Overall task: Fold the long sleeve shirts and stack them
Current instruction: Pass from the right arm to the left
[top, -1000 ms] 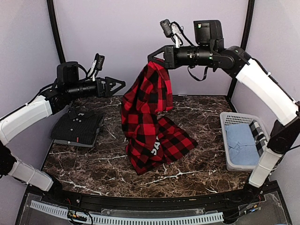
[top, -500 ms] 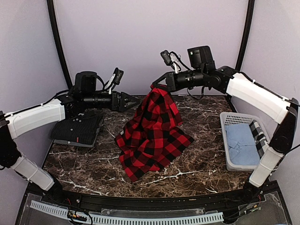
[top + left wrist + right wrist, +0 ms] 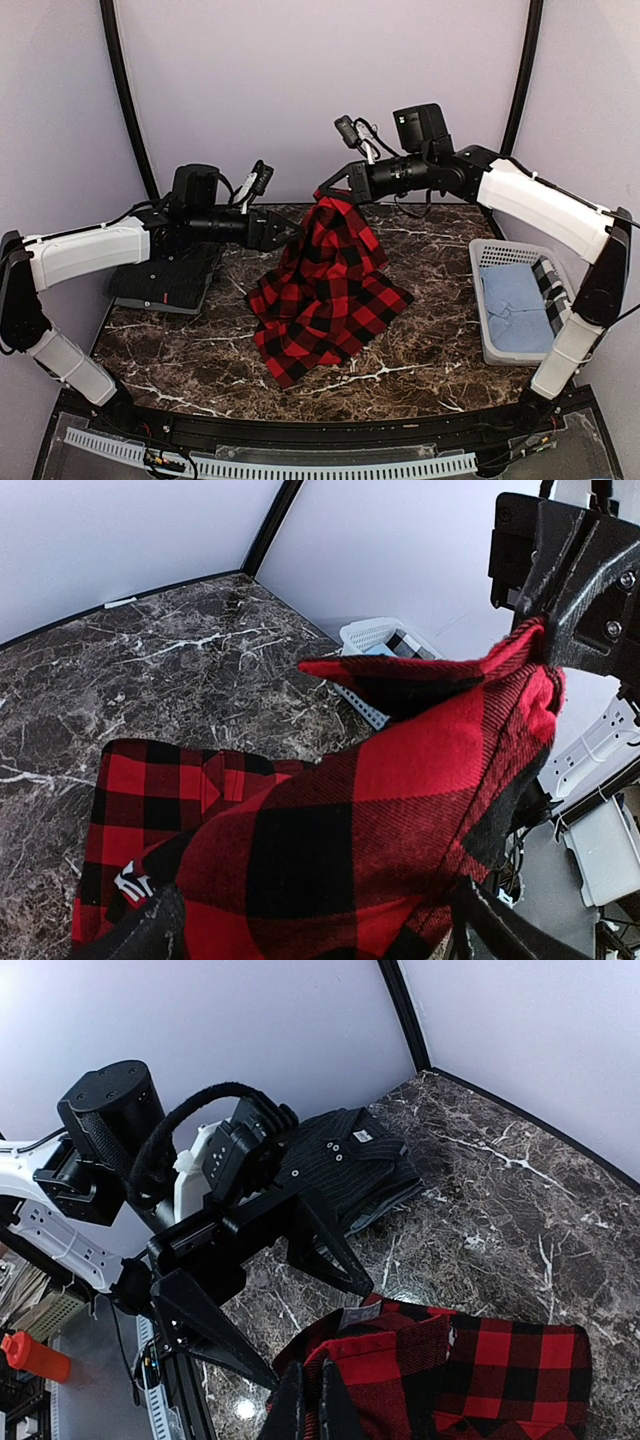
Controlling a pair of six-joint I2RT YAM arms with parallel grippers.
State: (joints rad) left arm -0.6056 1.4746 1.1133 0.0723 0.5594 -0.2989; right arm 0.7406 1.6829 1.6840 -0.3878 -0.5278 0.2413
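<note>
Fingertips of the right gripper (image 3: 326, 190) are pressed together on a raised fold of the red-and-black buffalo-check flannel shirt (image 3: 325, 290), holding that corner up above the dark marble-patterned table (image 3: 430, 250). From the pinch the cloth slopes down and forward, and its lower part lies crumpled on the middle of the table. In the right wrist view the two fingers meet tightly with the red cloth caught between them.

The left gripper (image 3: 286, 232) reaches in from the left with its fingers spread wide, their tips at the flannel's upper left edge. In the left wrist view the checked cloth fills the gap between the fingers; I cannot tell whether they touch it. A bit of white lettering (image 3: 130, 880) shows low on the cloth there.

The dark charcoal, finely striped button shirt (image 3: 165, 275) lies folded flat at the table's left side, under the left arm. A white plastic basket (image 3: 478, 300) with light blue cloth (image 3: 515, 305) inside sits at the right edge, well apart from the flannel.
</note>
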